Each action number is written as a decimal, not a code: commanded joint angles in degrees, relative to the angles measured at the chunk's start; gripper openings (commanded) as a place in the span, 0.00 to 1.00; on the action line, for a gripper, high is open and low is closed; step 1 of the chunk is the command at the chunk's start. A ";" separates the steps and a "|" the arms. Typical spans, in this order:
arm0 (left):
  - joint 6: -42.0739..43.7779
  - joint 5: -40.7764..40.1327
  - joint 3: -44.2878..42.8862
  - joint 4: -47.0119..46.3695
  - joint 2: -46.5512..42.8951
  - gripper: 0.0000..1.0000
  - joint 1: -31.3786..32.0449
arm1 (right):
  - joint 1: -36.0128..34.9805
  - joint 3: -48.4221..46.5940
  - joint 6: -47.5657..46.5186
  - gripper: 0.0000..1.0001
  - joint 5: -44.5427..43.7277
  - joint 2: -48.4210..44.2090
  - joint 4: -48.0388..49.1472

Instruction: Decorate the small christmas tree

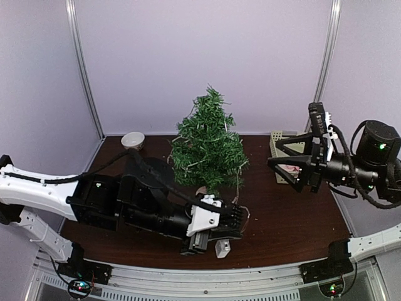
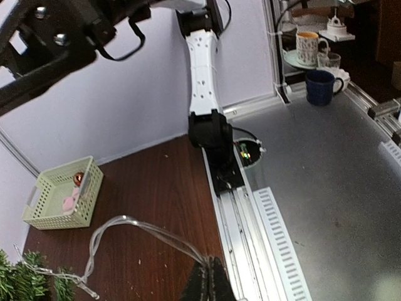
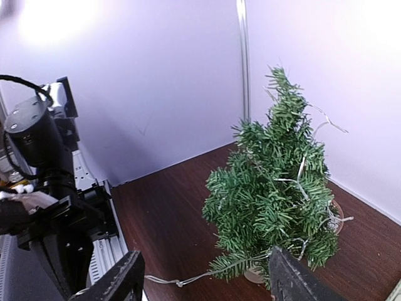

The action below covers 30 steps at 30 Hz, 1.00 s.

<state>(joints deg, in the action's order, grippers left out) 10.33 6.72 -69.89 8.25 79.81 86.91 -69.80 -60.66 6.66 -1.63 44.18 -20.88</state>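
The small christmas tree (image 1: 207, 141) stands upright at the middle back of the brown table (image 1: 282, 226), with a clear light string (image 1: 238, 188) draped over its branches. My left gripper (image 1: 240, 217) is in the air in front of the tree. In the left wrist view its fingers (image 2: 202, 285) are shut on the string's wire (image 2: 144, 232). My right gripper (image 1: 276, 157) hangs in the air to the right of the tree, open and holding nothing. In the right wrist view the tree (image 3: 276, 188) is ahead, and the wire (image 3: 188, 276) trails across the table between the fingers (image 3: 119, 282).
A pale green basket (image 2: 62, 194) holding small ornaments sits at the back right, behind the right gripper. A white bowl (image 1: 133, 140) stands at the back left. A small white box (image 1: 222, 248) hangs from the string, under the left gripper.
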 commanded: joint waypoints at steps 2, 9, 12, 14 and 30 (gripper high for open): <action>-0.90 1.62 -1.29 12.12 0.54 0.00 0.14 | 0.71 -0.76 -2.22 0.63 -8.20 5.11 -1.20; -0.63 -1.42 -1.12 10.04 2.85 0.00 0.12 | 3.42 -1.59 -2.35 0.48 -7.59 14.86 1.64; 0.60 -3.55 -0.57 6.38 3.07 0.00 -0.05 | 5.51 -0.84 -1.33 0.48 -7.91 17.03 1.87; 0.45 -2.71 -0.51 4.61 3.20 0.00 -0.68 | 7.72 0.10 0.40 0.48 -9.19 16.81 1.96; 1.27 -2.71 -0.12 3.03 5.00 0.00 -2.28 | 22.95 7.59 18.01 0.56 12.26 11.33 9.37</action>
<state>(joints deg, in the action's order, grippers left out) 10.83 4.69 -70.37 14.61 84.44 85.14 -47.22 -53.47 19.05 2.04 53.98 -15.44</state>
